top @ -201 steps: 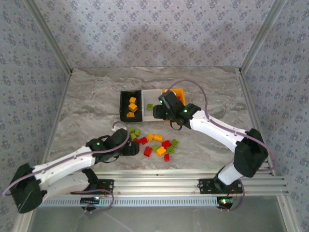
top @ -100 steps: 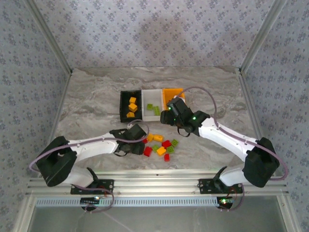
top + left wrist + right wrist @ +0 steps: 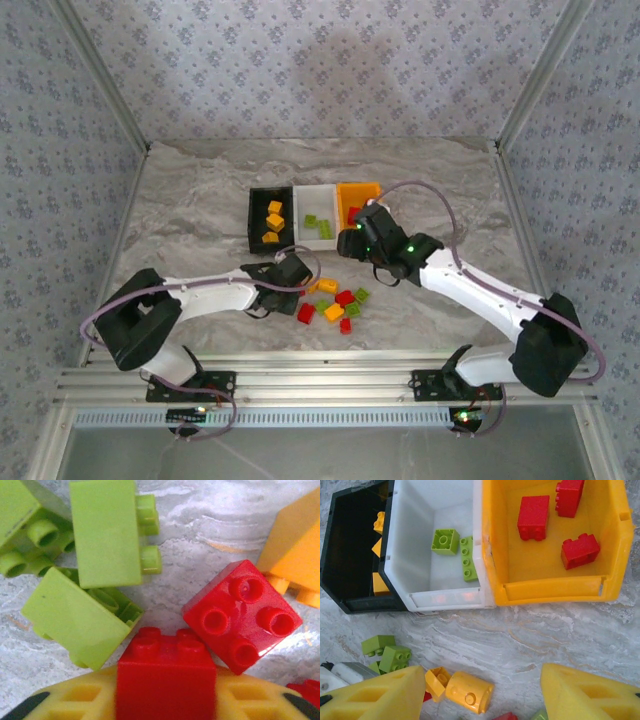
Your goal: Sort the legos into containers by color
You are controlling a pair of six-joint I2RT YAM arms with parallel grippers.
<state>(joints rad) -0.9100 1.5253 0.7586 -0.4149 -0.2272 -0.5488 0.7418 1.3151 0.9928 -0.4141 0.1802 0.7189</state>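
the left hand (image 3: pixel 300 285) is low over the loose pile on the marble desk (image 3: pixel 190 210), clenched on a red brick (image 3: pixel 165 680) that sits squeezed between its yellow fingers (image 3: pixel 65 707). just beside that brick lies a second red brick (image 3: pixel 242 615), studs up, with lime green bricks (image 3: pixel 105 530) to its left and an orange-yellow brick (image 3: pixel 295 550) at the right edge of the left wrist view. the right hand (image 3: pixel 482 675) hangs released near the front of the containers, its fingers well apart with nothing between them, and two orange-yellow pieces (image 3: pixel 465 690) on the desk below. the three bins stand touching in a row: the black bin (image 3: pixel 350 555) holds orange-yellow bricks, the white bin (image 3: pixel 415 545) holds two lime green ones, the orange bin (image 3: pixel 545 587) holds three red ones. the rest of the legos (image 3: pixel 335 305) lie scattered in front of the bins, between the two hands.
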